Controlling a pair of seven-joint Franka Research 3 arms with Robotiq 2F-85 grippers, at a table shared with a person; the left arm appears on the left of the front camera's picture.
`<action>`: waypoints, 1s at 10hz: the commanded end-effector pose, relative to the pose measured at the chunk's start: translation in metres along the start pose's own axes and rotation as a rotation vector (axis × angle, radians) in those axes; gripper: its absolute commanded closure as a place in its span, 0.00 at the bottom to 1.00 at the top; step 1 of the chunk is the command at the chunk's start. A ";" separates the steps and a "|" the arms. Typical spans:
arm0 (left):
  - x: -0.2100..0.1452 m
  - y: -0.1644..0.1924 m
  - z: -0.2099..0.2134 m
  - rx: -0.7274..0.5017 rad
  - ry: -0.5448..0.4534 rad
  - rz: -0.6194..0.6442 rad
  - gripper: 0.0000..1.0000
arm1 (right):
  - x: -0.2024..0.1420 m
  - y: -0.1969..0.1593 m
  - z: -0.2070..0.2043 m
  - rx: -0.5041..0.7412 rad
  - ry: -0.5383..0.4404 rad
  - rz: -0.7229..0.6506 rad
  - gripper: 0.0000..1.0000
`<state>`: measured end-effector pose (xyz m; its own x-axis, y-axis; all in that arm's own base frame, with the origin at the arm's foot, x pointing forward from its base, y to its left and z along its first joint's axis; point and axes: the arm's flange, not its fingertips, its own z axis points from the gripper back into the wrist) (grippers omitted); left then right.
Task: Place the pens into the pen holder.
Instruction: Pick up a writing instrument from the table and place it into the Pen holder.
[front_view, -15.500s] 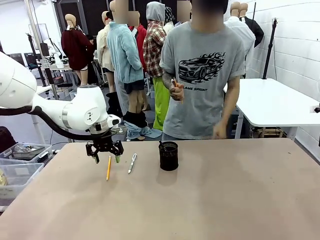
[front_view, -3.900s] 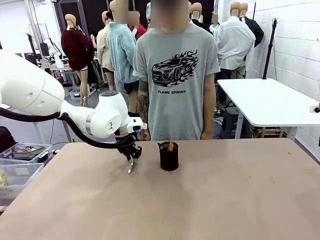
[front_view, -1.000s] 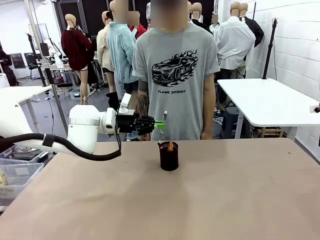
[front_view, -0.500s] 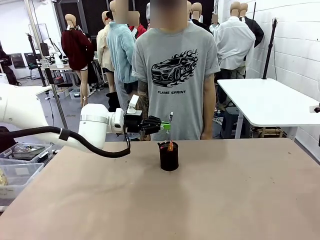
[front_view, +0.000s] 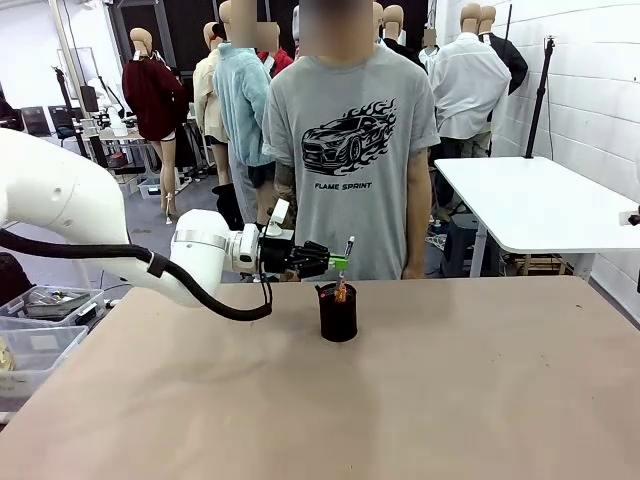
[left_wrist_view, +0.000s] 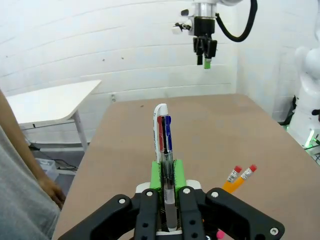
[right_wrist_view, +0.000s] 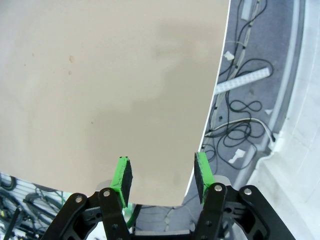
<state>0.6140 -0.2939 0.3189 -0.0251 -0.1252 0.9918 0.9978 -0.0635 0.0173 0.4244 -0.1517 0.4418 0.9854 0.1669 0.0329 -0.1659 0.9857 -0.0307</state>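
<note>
Silver-white pen (front_view: 346, 252) now nearer above pen holder (front_view: 337, 312), clamped between left jaws.

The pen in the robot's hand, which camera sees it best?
Left wrist view: the pen is big and close, clamped between the left gripper's green pads. Front view shows it tiny above the pen holder.

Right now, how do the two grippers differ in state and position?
The left gripper is shut on the silver-white pen, holding it just above the pen holder in the front view; the right gripper is open and holds nothing. The left gripper points sideways along the table toward the holder, while the right gripper looks straight down over the table's edge. Both have black fingers with green pads.
</note>
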 end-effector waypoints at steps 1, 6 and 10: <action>-0.006 0.000 0.000 -0.028 0.005 0.018 1.00 | 0.000 -0.001 -0.001 -0.028 0.003 0.003 0.36; 0.003 -0.014 0.014 -0.022 -0.003 -0.004 0.29 | 0.000 -0.001 -0.001 -0.028 0.003 0.003 0.36; 0.015 -0.022 0.026 -0.059 -0.022 -0.003 0.29 | 0.000 -0.001 -0.001 -0.028 0.003 0.003 0.36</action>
<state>0.6010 -0.2688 0.3401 -0.0284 -0.1037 0.9942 0.9935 -0.1128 0.0166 0.4244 -0.1518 0.4417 0.9854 0.1669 0.0328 -0.1659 0.9857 -0.0306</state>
